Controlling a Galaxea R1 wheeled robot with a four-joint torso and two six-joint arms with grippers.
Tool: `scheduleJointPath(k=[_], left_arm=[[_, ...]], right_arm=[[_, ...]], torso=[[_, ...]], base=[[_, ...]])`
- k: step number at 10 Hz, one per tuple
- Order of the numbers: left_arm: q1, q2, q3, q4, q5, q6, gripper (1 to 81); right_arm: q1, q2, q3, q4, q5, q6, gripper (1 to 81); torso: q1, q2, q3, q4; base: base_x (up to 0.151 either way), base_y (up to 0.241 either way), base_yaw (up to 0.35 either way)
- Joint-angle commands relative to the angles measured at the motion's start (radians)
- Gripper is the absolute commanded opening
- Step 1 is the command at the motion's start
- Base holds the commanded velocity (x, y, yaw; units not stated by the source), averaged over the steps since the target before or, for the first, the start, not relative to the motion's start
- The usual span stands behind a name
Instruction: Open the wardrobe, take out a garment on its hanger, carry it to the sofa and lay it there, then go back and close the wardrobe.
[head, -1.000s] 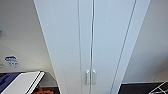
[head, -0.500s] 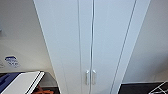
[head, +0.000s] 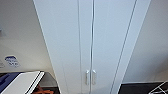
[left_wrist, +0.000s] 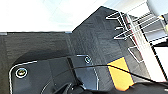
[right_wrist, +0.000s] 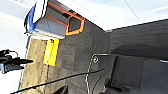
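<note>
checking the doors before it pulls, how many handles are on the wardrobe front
2. Both small white vertical handles sit low on the tall white wardrobe, side by side at the seam where the two closed doors meet: the left handle and the right handle.

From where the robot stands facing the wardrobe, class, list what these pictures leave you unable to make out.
- Inside of the wardrobe: hidden in the head view by its shut doors, so nothing stored there can be seen.
- Wardrobe top and foot: cut off by the head view's edges.
- Wall sticker: head view, print too blurred to read.
- White wire rack: left wrist view, cut off by the edge.
</note>
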Motion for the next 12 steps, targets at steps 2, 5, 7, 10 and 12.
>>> scheduleJointPath(k=[2,5,7,10,12], left_arm=[[-0.133,-0.109,0.112,0.015,0.059,0.003,81.1],[-0.203,-0.161,0.193,0.055,0.059,0.003,81.1],[-0.225,-0.177,0.222,0.053,0.049,-0.001,81.1],[-0.298,-0.206,0.235,0.055,0.055,-0.005,81.1],[-0.376,-0.229,0.258,0.042,0.059,-0.005,81.1]], right_arm=[[0.128,-0.088,0.107,0.003,-0.051,0.0,81.1],[0.197,-0.14,0.179,0.003,-0.051,0.002,81.1],[0.226,-0.15,0.191,0.004,-0.051,0.003,81.1],[0.307,-0.154,0.2,0.032,-0.086,0.005,81.1],[0.377,-0.154,0.219,0.043,-0.095,0.005,81.1]], torso=[[0.0,0.0,0.0,0.0],[0.0,0.0,-0.001,0.0],[0.0,0.0,-0.001,0.0],[0.0,0.0,-0.001,0.0],[0.0,0.001,-0.001,0.0]], base=[[0.0,0.0,0.0],[0.0,0.0,0.0],[0.0,0.0,0.0],[0.0,0.0,0.0],[0.0,0.0,0.0]])
